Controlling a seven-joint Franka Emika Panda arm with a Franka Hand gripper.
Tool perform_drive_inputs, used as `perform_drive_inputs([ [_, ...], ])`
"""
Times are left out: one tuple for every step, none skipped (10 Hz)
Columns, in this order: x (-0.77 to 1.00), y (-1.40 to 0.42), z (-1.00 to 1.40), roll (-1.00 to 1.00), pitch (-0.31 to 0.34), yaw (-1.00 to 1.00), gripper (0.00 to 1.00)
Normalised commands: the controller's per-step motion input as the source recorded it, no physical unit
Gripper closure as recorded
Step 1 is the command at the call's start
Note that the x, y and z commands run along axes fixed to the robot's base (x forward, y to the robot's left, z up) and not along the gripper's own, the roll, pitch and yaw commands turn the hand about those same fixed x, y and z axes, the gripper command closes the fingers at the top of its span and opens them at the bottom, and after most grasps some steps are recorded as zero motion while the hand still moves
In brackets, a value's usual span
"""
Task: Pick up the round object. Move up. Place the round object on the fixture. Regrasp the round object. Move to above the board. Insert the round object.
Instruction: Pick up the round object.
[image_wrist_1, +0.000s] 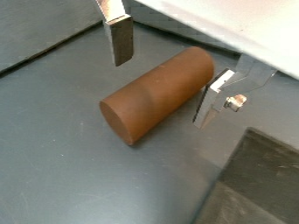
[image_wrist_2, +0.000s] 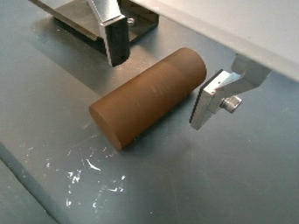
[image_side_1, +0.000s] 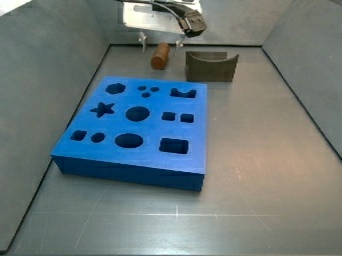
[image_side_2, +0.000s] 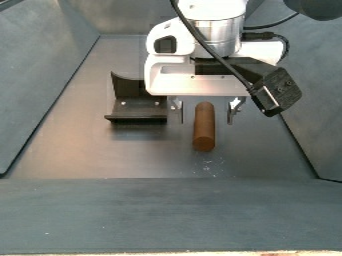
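Beside the fixture, at the far end of the floor from the board, the gripper hangs low over the round object. Its jaws stand wide apart, one silver finger on each side of the peg, neither seen pressing on it in both wrist views; it grasps nothing. The round object lies flat on the grey floor, just beside the fixture. The arm's wrist points straight down above the peg, its white body upright in a side view

Pincer open, fingers straddling round object lying on grey floor.
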Motion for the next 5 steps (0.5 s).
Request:
perform_drive_inputs([
  [0.0,0.0,0.0,0.0,0.0,0.0,1.0],
  [0.0,0.0,0.0,0.01,0.0,0.0,1.0],
  [0.0,0.0,0.0,0.01,0.0,0.0,1.0],
  [0.0,0.0,0.0,0.01,0.0,0.0,1.0],
  [0.0,0.0,-0.02,0.03,0.0,0.0,1.0],
])
